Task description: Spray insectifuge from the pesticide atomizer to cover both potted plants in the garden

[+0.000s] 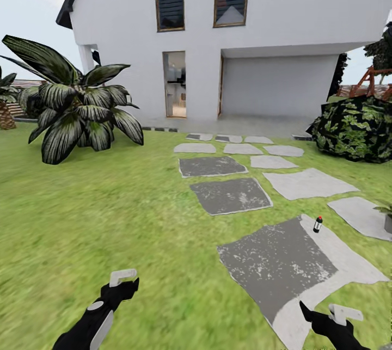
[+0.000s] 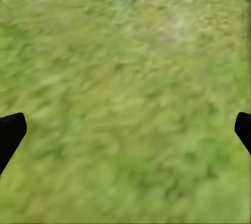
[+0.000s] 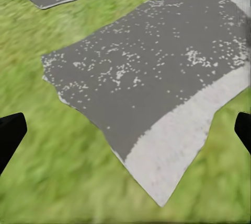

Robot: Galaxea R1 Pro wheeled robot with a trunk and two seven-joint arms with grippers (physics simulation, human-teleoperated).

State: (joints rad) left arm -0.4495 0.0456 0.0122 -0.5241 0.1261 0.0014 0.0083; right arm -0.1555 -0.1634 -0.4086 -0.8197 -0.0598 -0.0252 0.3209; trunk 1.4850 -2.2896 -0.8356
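one pesticide atomizer [image 1: 318, 224] stands upright in the head view, long axis vertical and red tip on top, on the far right part of a large grey stepping stone [image 1: 283, 263]; which way its nozzle faces is too small to tell. lawn [image 1: 109, 214] runs to a white house [image 1: 228, 40], and one potted plant [image 1: 385, 218] shows at the right edge. left gripper [image 1: 124, 280] and right gripper [image 1: 332, 314] hang low. left wrist view: fingers [image 2: 10, 132] spread wide over grass, holding nothing. right wrist view: fingers [image 3: 10, 132] released, apart over the stone's edge.

Both arms low and forward, left gripper [image 1: 124, 280] and right gripper [image 1: 326, 314] open, empty.
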